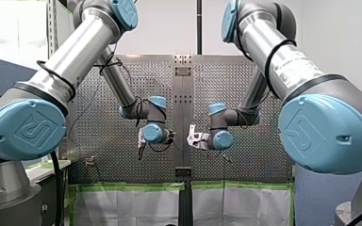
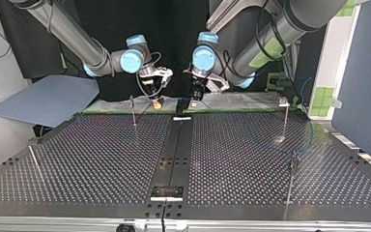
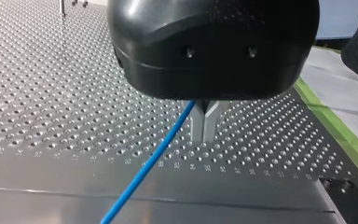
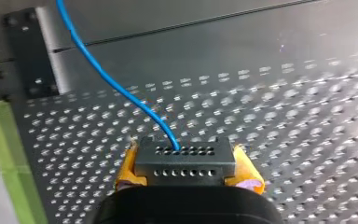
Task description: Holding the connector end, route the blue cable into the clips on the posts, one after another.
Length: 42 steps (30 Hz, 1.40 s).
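Items, listed across the top view from its left:

1. Blue-grey flat sheet point(image 2: 48, 99), lying beyond the far left corner of the black perforated metal table point(image 2: 101, 154).
2. Thin metal post point(image 2: 34, 162), leaning, near the table's left edge.
3. Thin metal post point(image 2: 133, 110), upright, near the far edge.
4. My right gripper point(image 2: 158, 99), hanging over the far edge just left of the centre strip. In the right wrist view its yellow pads point(image 4: 249, 175) are closed on both sides of a dark grey rectangular connector point(image 4: 185, 161) with two rows of small holes. A thin blue cable point(image 4: 116, 86) leaves the connector's upper face and curves away over the table towards the centre strip.
5. My left gripper point(image 2: 194, 99), black, just right of the centre strip and near the right gripper, not touching it. In the left wrist view its metal fingers point(image 3: 200, 126) stand pressed together above the table. The blue cable comes out at their base and slants away. Whether they pinch it cannot be told.
6. Thin metal post point(image 2: 286, 121), upright, with a small clip point(image 2: 283, 102) on top.
7. Thin metal post point(image 2: 291, 181), nearer the camera, at the right.
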Available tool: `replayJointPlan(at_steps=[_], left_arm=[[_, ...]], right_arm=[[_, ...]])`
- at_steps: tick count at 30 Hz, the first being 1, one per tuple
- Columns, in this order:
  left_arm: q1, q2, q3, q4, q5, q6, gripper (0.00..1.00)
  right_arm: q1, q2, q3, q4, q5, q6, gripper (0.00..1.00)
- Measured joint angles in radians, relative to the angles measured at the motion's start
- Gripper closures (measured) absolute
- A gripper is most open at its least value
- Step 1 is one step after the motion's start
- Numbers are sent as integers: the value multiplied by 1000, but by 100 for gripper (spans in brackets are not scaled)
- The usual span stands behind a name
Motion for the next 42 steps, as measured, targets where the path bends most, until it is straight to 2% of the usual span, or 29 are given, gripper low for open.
replayJointPlan(at_steps=[9, 14, 25, 34, 42], left_arm=[[-19, -6, 0, 10, -1, -17, 100], [-31, -35, 0, 19, 2, -16, 100], [-60, -128, 0, 94, 3, -13, 100], [-81, -203, 0, 101, 6, -14, 100], [-108, -217, 1, 104, 11, -16, 100]], right_arm=[[-3, 64, 9, -24, 1, -1, 100], [-3, 97, 13, -35, 3, -1, 100], [-21, 106, 52, -90, 4, -1, 100], [-40, 106, 102, -142, 12, 0, 100], [-56, 106, 142, -173, 24, 0, 100]])
